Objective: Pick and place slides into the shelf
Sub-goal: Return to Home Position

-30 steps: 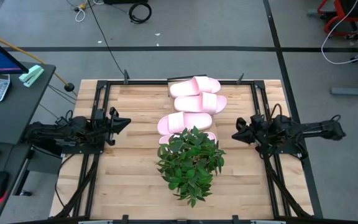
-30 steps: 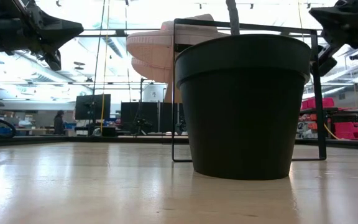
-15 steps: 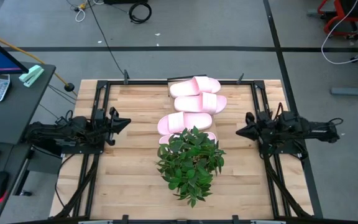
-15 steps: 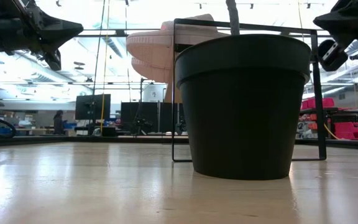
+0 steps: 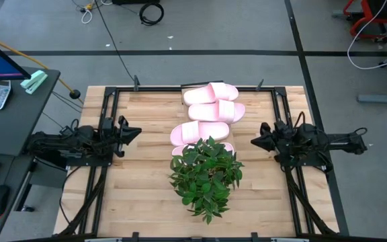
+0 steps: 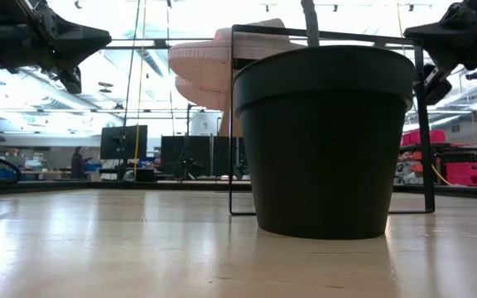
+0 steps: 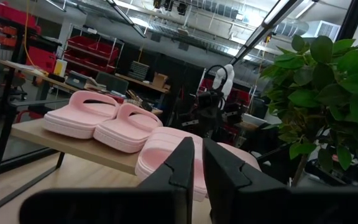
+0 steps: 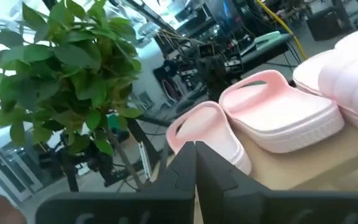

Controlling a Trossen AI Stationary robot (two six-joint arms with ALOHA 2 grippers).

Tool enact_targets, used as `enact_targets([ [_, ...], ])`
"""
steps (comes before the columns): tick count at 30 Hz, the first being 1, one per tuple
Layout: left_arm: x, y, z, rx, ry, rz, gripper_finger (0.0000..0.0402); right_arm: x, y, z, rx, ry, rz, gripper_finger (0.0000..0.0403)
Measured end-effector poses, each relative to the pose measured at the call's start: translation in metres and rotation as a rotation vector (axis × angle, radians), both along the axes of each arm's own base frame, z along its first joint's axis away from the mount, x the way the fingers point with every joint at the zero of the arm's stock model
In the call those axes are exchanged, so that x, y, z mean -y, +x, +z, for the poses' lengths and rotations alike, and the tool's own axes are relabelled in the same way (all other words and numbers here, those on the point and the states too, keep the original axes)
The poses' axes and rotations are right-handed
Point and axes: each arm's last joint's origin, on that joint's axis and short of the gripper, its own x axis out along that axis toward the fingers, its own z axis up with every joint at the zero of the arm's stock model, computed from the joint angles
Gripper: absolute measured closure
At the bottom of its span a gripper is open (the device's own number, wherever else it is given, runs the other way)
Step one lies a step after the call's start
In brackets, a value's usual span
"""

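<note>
While your right gripper (image 5: 253, 142) shifted a little at its side of the table (image 5: 140, 181), drawing back and then nosing inward again, its fingers stayed pressed together on nothing. Your left gripper (image 5: 138, 132) waited opposite, fingers almost touching and also empty. All four slides (image 5: 213, 111) lay in a row on the shelf (image 7: 67, 142), so placing looked done and only parking remained. A potted plant (image 5: 207, 176) stood at the shelf's near end, its leaves covering part of the nearest slide.
</note>
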Motion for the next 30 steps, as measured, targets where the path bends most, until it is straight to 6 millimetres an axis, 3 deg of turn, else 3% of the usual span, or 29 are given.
enact_targets([
  [9, 0.0, 0.0, 0.0, 0.0, 0.0, 0.0, 0.0378, 0.0, 0.004, -0.016, -0.017, 0.002, -0.005, 0.0396],
  [22, 0.0, 0.0, 0.0, 0.0, 0.0, 0.0, 0.0361, 0.001, 0.005, -0.026, -0.113, -0.001, -0.052, 0.0395],
  [30, 0.0, 0.0, 0.0, 0.0, 0.0, 0.0, 0.0371, 0.002, 0.006, -0.027, -0.127, 0.003, -0.076, 0.0386],
])
